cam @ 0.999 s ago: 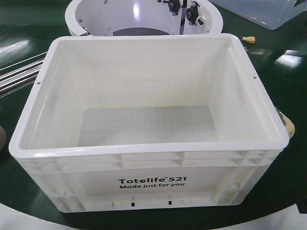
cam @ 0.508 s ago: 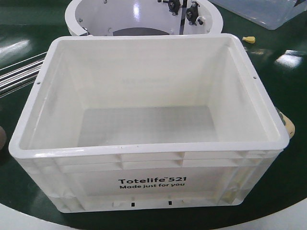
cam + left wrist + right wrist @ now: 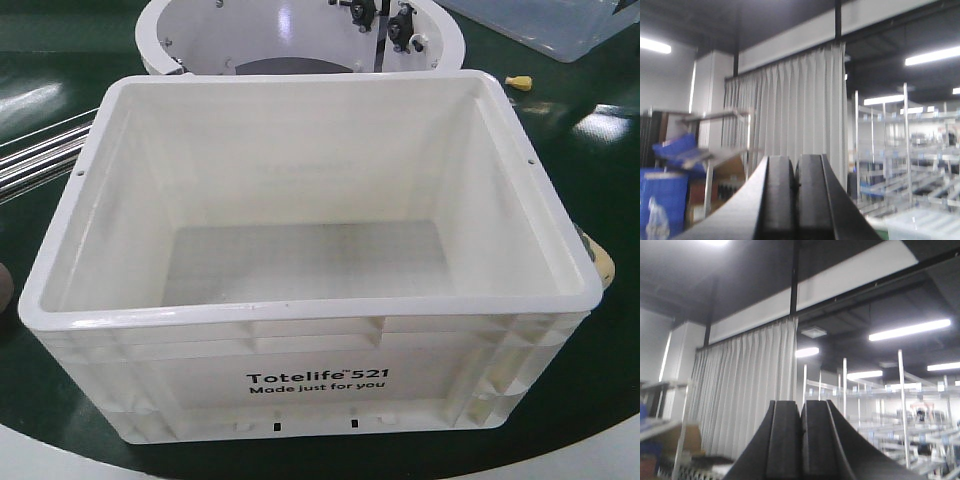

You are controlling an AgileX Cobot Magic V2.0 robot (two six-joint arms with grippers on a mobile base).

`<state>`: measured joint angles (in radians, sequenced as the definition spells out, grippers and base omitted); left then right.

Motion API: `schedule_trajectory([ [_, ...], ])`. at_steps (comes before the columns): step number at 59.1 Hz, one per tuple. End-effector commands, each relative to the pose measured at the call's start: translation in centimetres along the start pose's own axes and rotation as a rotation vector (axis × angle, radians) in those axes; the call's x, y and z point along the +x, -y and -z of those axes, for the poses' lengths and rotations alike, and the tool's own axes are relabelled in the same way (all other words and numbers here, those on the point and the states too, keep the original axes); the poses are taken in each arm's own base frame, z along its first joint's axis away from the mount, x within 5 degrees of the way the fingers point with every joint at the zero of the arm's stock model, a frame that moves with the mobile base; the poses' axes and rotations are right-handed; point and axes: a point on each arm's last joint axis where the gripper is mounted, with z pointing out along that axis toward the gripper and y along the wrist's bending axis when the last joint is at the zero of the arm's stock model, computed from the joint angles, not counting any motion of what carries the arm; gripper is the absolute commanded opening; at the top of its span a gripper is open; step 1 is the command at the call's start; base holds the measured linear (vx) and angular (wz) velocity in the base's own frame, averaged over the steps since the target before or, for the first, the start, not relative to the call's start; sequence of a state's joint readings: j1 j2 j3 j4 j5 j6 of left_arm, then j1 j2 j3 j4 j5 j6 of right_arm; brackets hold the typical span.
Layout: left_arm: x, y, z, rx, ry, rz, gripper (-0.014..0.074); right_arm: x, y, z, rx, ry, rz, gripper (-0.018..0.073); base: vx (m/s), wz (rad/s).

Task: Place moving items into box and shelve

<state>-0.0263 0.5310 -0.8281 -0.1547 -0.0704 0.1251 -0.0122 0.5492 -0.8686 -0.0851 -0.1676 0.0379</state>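
Standing empty on the green surface (image 3: 600, 400): the box (image 3: 310, 310). Pink-brown ball (image 3: 3, 285) at its left side, yellow egg toy (image 3: 603, 262) at its right, both outside. Left claw (image 3: 795, 167) and right claw (image 3: 801, 412) pressed together, raised, holding nothing. Loading and shelving not yet done.

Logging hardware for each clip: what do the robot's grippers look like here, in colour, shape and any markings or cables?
Only the wrist views show them. The left gripper and right gripper look alike: two plain matte black fingers with rounded tips, each flaring outward toward its base. No markings or cables show, and the arms are out of view.
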Motion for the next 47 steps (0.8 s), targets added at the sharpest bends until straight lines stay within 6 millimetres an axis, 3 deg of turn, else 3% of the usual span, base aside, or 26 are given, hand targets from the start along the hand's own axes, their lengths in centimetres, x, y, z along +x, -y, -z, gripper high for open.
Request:
schedule_trajectory([
  [1, 0.6, 0.0, -2.2, -0.003, -0.024, 0.017, -0.0003, 1.1, -0.1, -2.4, -0.006, -0.033, 0.016, -0.0004, 0.00, 0.00],
  [13, 4.0, 0.0, -5.0, -0.003, -0.177, 0.016, 0.0001, 6.5, -0.2, -5.2, -0.008, -0.300, 0.008, 0.0004, 0.00, 0.00],
  [27, 5.8, 0.0, -6.5, -0.006, -0.246, 0.015, 0.0085, 9.2, -0.3, -6.6, -0.014, -0.399, 0.015, 0.0085, 0.00, 0.00],
  [36, 6.9, 0.0, -7.1, -0.005, -0.290, 0.015, 0.0254, 10.0, -0.3, -7.0, -0.030, -0.423, 0.068, 0.0249, 0.00, 0.00],
  [47, 7.8, -0.1, -7.8, -0.008, -0.314, 0.022, 0.0442, 10.7, -0.4, -7.4, -0.052, -0.443, 0.136, 0.0513, 0.00, 0.00],
])
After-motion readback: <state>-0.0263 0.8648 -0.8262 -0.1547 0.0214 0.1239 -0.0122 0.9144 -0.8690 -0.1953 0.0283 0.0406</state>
